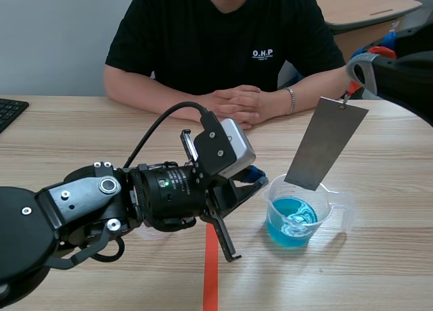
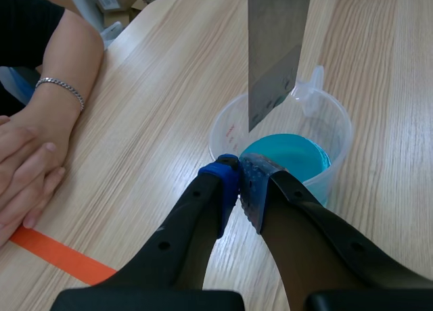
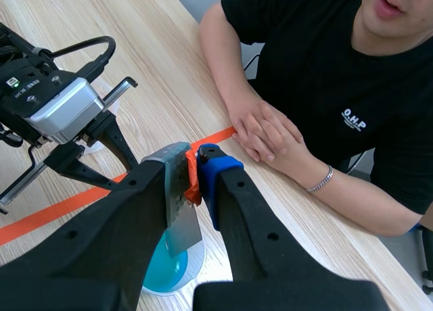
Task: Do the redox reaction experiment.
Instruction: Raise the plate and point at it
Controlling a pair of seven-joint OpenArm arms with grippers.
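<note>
Above the beaker (image 1: 272,204), right tool (image 3: 193,172) pinches metal plate (image 1: 326,143).

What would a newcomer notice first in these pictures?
A grey metal plate, held by the right gripper, hangs above a clear beaker of blue liquid on the table. The left gripper, shut, sits just beside the beaker; a person's clasped hands rest across the table.

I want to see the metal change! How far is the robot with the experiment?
Done: the cup of blue liquid stands on the table. In hand: the right gripper holds the metal strip over it, apparently not dipped yet. Left: lowering it in. The left gripper is shut beside the cup.
</note>
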